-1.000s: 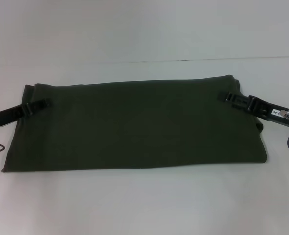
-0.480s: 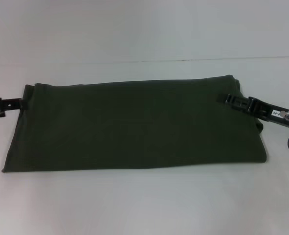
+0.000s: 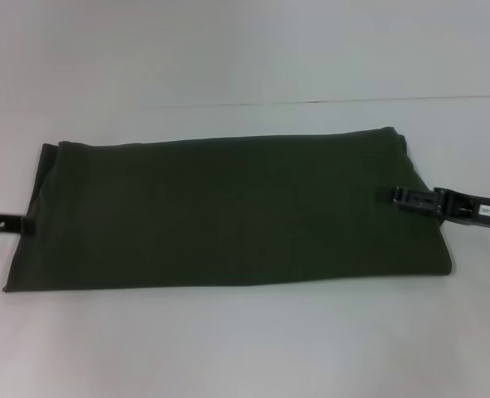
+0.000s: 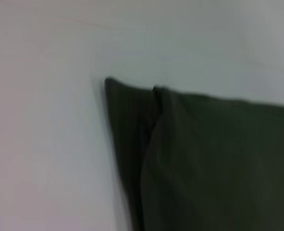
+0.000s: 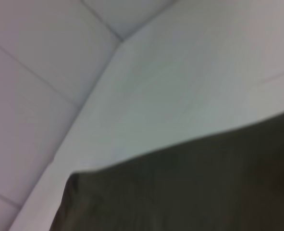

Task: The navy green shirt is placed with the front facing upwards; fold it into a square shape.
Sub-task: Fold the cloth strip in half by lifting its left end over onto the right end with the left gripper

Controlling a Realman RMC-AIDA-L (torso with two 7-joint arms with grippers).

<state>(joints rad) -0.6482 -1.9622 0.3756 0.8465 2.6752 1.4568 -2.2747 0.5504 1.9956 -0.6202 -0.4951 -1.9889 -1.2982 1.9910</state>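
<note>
The navy green shirt (image 3: 228, 211) lies flat on the white table (image 3: 245, 348), folded into a long horizontal band with only plain green cloth showing and no lettering in sight. Its far left corner shows two layered edges in the left wrist view. The left tool (image 3: 16, 223) sits at the shirt's left edge, about midway along it, low above the table. The right tool (image 3: 402, 197) hovers over the shirt's right end, its tip above the cloth. Whether either tool is apart or together cannot be told.
</note>
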